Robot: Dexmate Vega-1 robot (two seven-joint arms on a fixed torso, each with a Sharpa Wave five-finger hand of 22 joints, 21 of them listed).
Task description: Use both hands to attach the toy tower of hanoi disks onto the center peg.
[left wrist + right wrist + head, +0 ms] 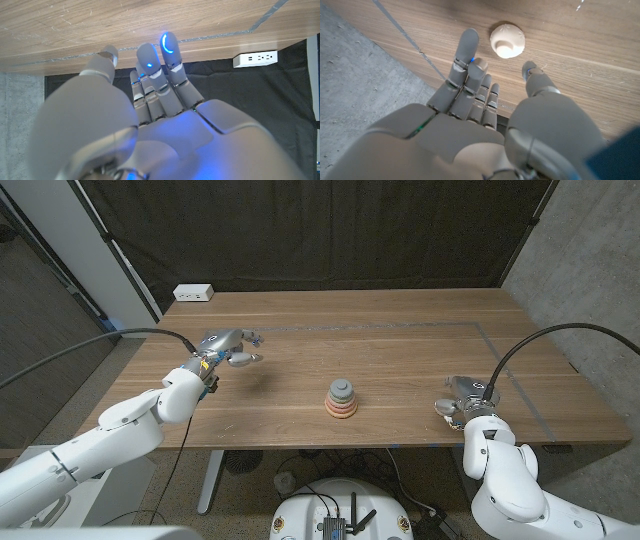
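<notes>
The stack of Tower of Hanoi disks (342,400) is sitting on its peg at the centre of the wooden worktop (400,350). The left robot hand (226,347) is hovering at its ten o'clock, fingers spread, holding nothing. The right robot hand (462,402) is waiting at three o'clock, fingers apart and empty.

- Both arms are glossy white rounded shells.
- A black cable runs to each wrist.
- The left hand (228,345) is grey, with blue lights glowing on its fingertips (168,44).
- The right hand (462,397) is grey, its segmented fingers (466,52) matte.
</notes>
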